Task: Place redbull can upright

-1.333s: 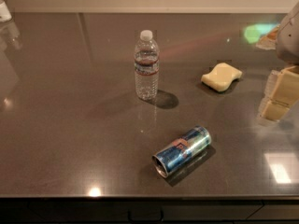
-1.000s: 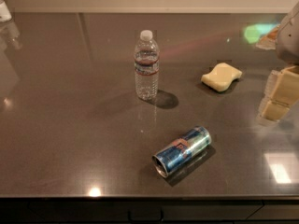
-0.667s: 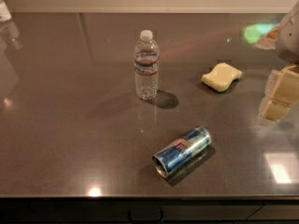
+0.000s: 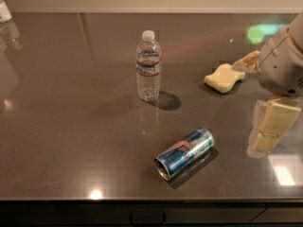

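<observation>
The redbull can (image 4: 184,153) lies on its side on the dark table (image 4: 71,126), near the front edge, its silver top pointing to the front left. It is blue and silver with a red logo. My gripper (image 4: 268,129) hangs at the right edge of the view, to the right of the can and apart from it, holding nothing that I can see. The arm's grey-white body (image 4: 284,60) is above it.
A clear plastic water bottle (image 4: 148,66) with a white cap stands upright behind the can. A yellow sponge (image 4: 224,78) lies at the back right, close to the arm. A white object (image 4: 4,11) sits at the far left corner.
</observation>
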